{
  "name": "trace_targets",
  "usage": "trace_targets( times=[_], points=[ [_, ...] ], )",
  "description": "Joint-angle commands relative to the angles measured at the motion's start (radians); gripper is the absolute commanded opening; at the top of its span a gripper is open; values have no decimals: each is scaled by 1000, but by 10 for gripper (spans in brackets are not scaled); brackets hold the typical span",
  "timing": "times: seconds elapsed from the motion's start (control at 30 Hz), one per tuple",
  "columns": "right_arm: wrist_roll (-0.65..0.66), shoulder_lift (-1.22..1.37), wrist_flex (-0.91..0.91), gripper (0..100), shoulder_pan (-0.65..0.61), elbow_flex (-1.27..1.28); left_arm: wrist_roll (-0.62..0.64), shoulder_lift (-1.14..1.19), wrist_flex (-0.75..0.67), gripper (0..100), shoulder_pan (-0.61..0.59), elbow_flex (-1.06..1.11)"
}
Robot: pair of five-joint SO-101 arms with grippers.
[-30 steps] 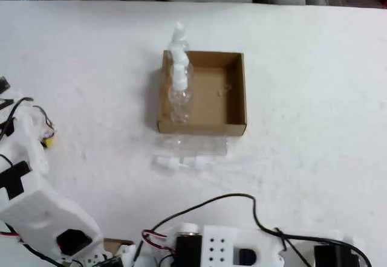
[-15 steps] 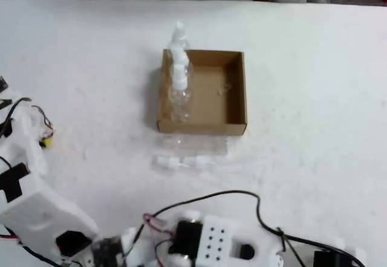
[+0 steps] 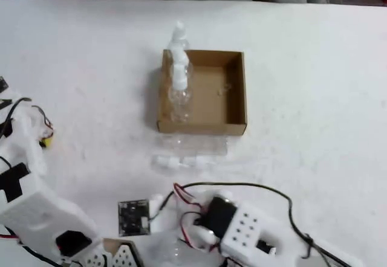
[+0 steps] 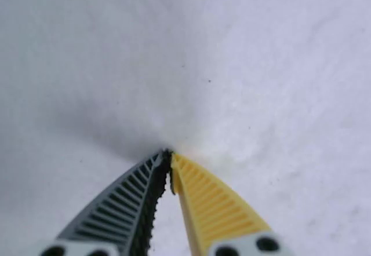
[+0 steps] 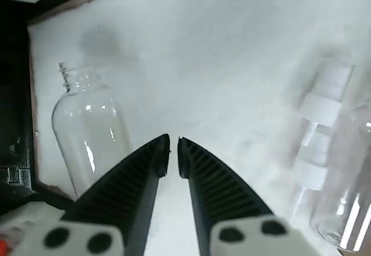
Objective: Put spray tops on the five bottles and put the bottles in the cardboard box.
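The cardboard box (image 3: pixel 234 92) stands open at mid-table. Clear bottles with white spray tops (image 3: pixel 179 78) stand upright in a row along its left wall. In front of the box lie clear bottles (image 3: pixel 193 145) and loose spray tops (image 3: pixel 175 162). My right gripper (image 5: pixel 173 147) is shut with nothing in it, low over the table. Beside it lies an uncapped clear bottle (image 5: pixel 87 137); to its other side lie white spray tops (image 5: pixel 322 134) and another bottle (image 5: pixel 348 204). My left gripper (image 4: pixel 170 155) is shut, its tips close to the bare white table.
The right arm's body and cables (image 3: pixel 239 231) cross the near edge of the table, and the left arm's white body (image 3: pixel 30 200) takes up the near left corner. Open white table lies left and right of the box. Grey chairs stand behind the far edge.
The right arm has swung away from the near edge toward the right and the table's middle, bringing its wrist camera board into sight. The left arm, box and bottles have stayed put.
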Motion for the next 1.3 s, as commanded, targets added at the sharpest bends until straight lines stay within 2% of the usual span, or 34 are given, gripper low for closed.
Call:
trace_targets(
  times=[0.0,0.27,0.4,0.6,0.73,0.97,1.27],
  points=[
    [28,-119,91,16,12,-21,11,16,-11,27,-56,-51],
    [201,-120,166,16,-56,20,11,16,-11,27,-56,-51],
    [273,-82,203,16,-148,28,11,16,-11,27,-56,-51],
    [245,28,186,17,-346,23,11,16,-12,27,-56,-52],
    [212,153,142,17,-417,26,11,16,-12,27,-54,-54],
    [212,286,74,17,-387,29,11,16,-12,27,-54,-52],
    [212,193,-5,17,-97,20,8,16,-12,27,-41,-51]
  ],
)
